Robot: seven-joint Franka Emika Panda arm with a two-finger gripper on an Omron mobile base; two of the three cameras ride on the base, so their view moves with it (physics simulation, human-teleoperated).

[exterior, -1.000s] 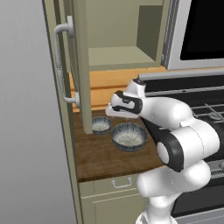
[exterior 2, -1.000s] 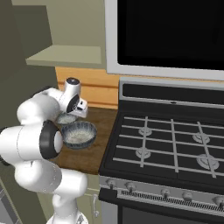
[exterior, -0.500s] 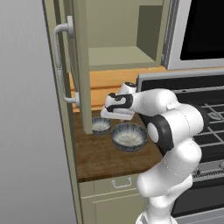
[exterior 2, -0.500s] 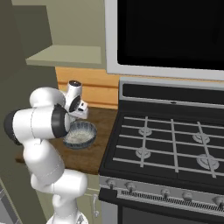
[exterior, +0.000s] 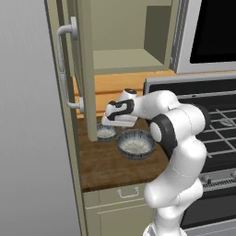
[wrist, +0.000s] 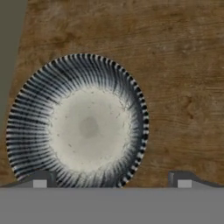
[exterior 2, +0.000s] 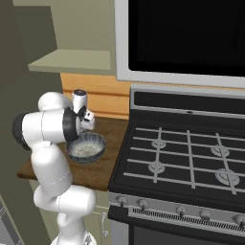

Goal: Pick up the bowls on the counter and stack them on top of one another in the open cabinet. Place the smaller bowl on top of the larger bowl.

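Fingertips (wrist: 39, 183) of the gripper (wrist: 111, 183) are standing spread apart, released, with the small bowl (wrist: 78, 122) lying directly beneath and slightly left of centre on the counter (wrist: 183, 65). From the left base camera, the gripper (exterior: 114, 120) is hovering just above that bowl (exterior: 106, 133); the large bowl (exterior: 135, 144) is sitting just beside it, nearer the stove (exterior: 216, 115). Above and beyond, the cabinet (exterior: 126, 60) is standing open. No writing is showing anywhere.

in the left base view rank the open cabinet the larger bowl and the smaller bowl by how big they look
1. Open cabinet, by far the biggest.
2. Larger bowl.
3. Smaller bowl; it sits farther back, partly behind the cabinet door, so it looks smaller than it is.
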